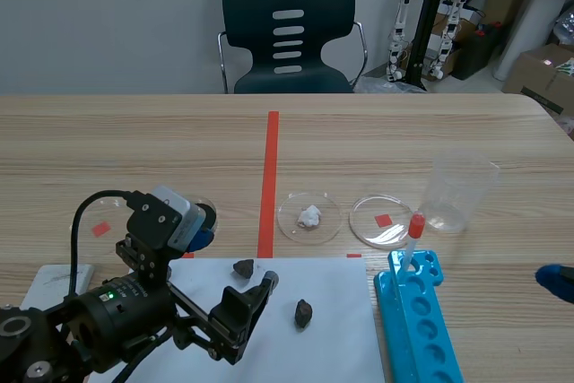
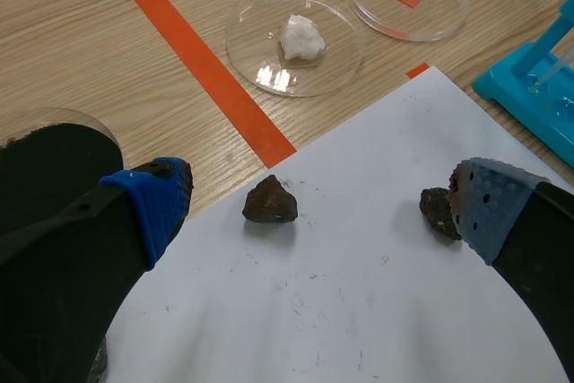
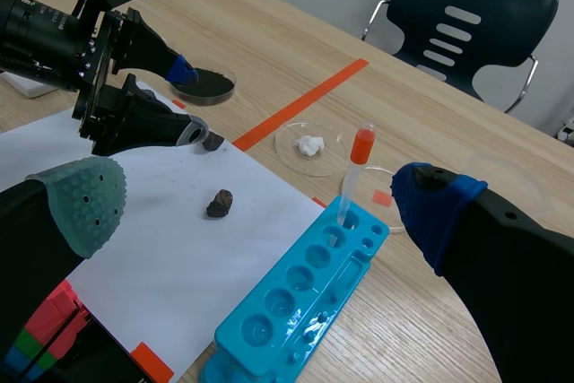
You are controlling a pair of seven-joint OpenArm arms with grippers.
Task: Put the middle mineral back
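Three dark rocks lie on a white paper sheet (image 1: 332, 347). The middle rock (image 1: 243, 267) (image 2: 269, 202) sits on the paper between the fingers of my left gripper (image 1: 235, 259) (image 2: 318, 204), which is open and touches nothing. The right rock (image 1: 303, 312) (image 2: 438, 211) (image 3: 220, 203) lies just beside that gripper's right pad. A white mineral (image 1: 309, 216) (image 2: 301, 37) rests in a clear petri dish (image 1: 330, 226) beyond the paper. My right gripper (image 3: 260, 204) hangs open above the table's right side, away from the rocks; only one blue fingertip (image 1: 556, 282) shows in the scene view.
An empty petri dish (image 1: 366, 226) sits right of the white mineral's dish, with a clear beaker (image 1: 457, 187) behind it. A blue tube rack (image 1: 421, 329) holds a red-capped tube (image 1: 414, 235). A dish of dark material (image 3: 204, 82) lies left of the tape line.
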